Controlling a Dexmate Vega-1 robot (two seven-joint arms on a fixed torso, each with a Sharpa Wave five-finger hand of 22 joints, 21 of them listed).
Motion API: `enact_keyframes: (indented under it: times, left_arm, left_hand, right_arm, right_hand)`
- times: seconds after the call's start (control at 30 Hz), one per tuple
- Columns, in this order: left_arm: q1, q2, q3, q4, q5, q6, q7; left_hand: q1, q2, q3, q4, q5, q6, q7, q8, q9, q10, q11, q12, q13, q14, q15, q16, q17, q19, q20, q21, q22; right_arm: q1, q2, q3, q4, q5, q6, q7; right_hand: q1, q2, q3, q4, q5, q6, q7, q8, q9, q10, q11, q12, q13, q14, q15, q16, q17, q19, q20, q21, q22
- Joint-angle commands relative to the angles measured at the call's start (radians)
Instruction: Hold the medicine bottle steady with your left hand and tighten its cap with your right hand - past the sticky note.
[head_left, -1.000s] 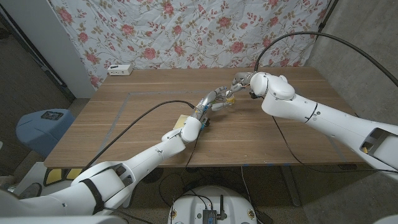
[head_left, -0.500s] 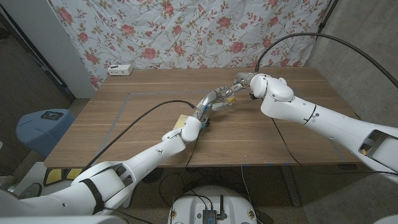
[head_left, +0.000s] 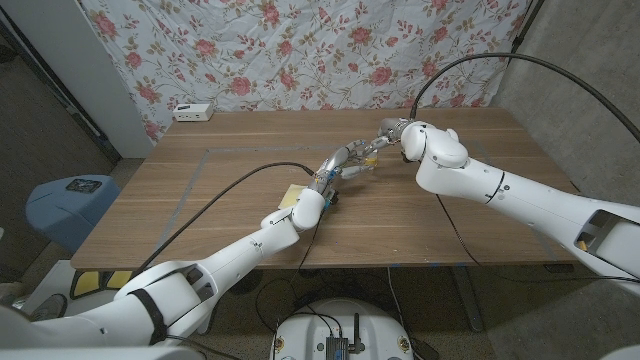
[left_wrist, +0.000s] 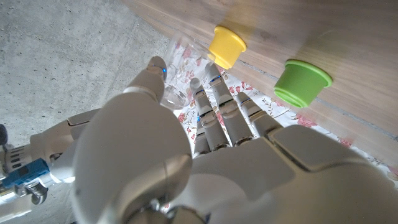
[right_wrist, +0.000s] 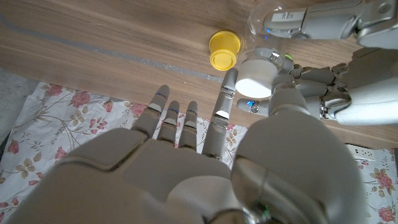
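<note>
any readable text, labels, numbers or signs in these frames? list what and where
None can be read.
Medicine bottle: clear wall, white cap, no label visible.
Yellow cup and green cup: plain, no print.
White box at the table's far edge: any markings too small to read.
Yellow pad by the left arm: too small to tell.

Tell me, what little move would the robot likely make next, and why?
Probably twist the white cap with the right hand. The left hand already grips the clear medicine bottle, while the right hand's thumb and index finger pinch the cap.
</note>
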Motion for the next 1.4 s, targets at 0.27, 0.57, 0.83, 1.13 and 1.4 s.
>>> enact_keyframes:
  times: [0.27,0.57,0.83,1.13,1.4]
  left_arm:
    - [0.008,0.005,-0.006,-0.003,-0.002,-0.001,0.009]
    - [0.013,0.007,-0.007,-0.01,0.0,0.001,0.013]
    - [0.013,0.007,-0.007,-0.01,0.001,-0.001,0.012]
    - [0.01,0.007,-0.005,-0.009,0.004,-0.005,0.01]
    - [0.004,0.003,-0.003,-0.002,0.003,-0.008,0.004]
  left_hand:
    - [0.002,0.008,0.007,-0.002,0.009,0.004,-0.003,-0.002,0.002,0.038,-0.036,0.005,0.003,0.003,-0.083,0.003,0.0,-0.003,-0.131,0.0,0.002]
    - [0.003,0.007,0.006,-0.002,0.009,0.004,-0.002,-0.002,0.002,0.036,-0.038,0.005,0.003,0.002,-0.083,0.003,0.001,-0.002,-0.13,0.0,0.002]
    - [0.003,0.007,0.007,-0.002,0.009,0.004,-0.003,-0.002,0.003,0.037,-0.038,0.005,0.003,0.001,-0.083,0.002,0.0,-0.003,-0.131,0.0,0.002]
    - [0.004,0.009,0.006,-0.003,0.009,0.004,-0.002,-0.002,0.003,0.037,-0.036,0.006,0.003,0.005,-0.085,0.005,0.002,-0.002,-0.131,0.0,0.002]
    - [0.003,0.009,0.007,-0.002,0.009,0.004,-0.001,-0.002,0.003,0.037,-0.035,0.005,0.003,0.004,-0.086,0.004,0.001,-0.003,-0.131,0.0,0.002]
  right_arm:
    - [0.012,0.019,-0.034,0.005,-0.015,-0.037,-0.047]
    - [0.012,0.025,-0.036,0.008,-0.006,-0.042,-0.064]
    - [0.01,0.029,-0.041,0.007,-0.006,-0.051,-0.085]
    - [0.008,0.009,-0.034,-0.012,0.009,-0.037,-0.086]
    - [0.018,-0.006,-0.043,-0.028,0.007,-0.041,-0.062]
  right_hand:
    - [-0.022,0.003,-0.01,-0.003,0.001,0.098,-0.014,0.026,-0.007,0.058,-0.008,0.01,-0.001,0.042,-0.013,0.01,0.001,0.029,0.002,0.003,0.003]
    - [-0.032,0.001,-0.016,-0.007,0.002,0.161,-0.013,0.044,-0.015,0.092,-0.009,0.011,-0.001,0.059,-0.018,0.01,0.0,0.038,-0.003,0.001,0.003]
    - [-0.044,-0.007,-0.024,-0.009,0.003,0.206,-0.005,0.057,-0.021,0.123,-0.015,0.013,-0.001,0.078,-0.022,0.012,0.0,0.044,-0.002,0.0,0.003]
    - [-0.094,-0.027,-0.05,0.002,0.004,0.131,0.0,0.018,-0.032,0.112,-0.008,-0.008,0.0,0.073,-0.014,0.002,0.003,0.032,0.012,-0.008,0.004]
    - [-0.154,-0.04,-0.076,0.019,0.006,0.036,0.021,-0.034,-0.039,0.072,0.005,-0.031,0.001,0.051,0.0,-0.012,0.005,0.009,0.021,-0.014,0.004]
